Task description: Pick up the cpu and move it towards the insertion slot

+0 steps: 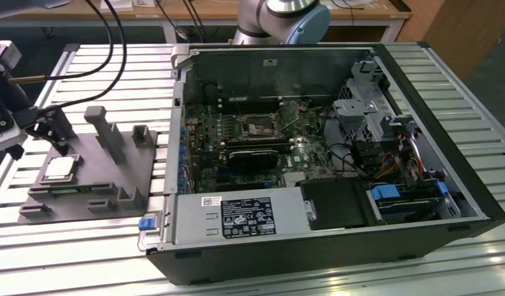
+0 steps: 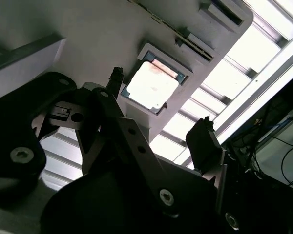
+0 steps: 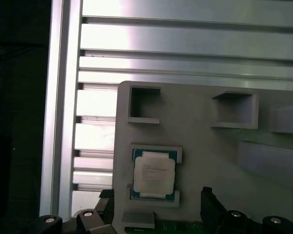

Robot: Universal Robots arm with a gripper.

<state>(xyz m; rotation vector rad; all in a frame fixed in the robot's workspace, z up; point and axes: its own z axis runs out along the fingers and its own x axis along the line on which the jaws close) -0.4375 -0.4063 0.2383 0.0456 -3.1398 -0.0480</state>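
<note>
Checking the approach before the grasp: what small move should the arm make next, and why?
Probably lower down: the gripper hangs above the chip with its jaws open on either side, and the chip lies flat in the grey fixture, not yet gripped.

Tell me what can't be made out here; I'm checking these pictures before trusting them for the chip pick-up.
Socket: exterior view, too small to show its pins or latch.
Gripper: cut off at the exterior view's left edge.
Chip: first wrist view looks straight down, so its gap to the open gripper cannot be judged.
Grey tray: second wrist view, partly covered by the gripper's links.
</note>
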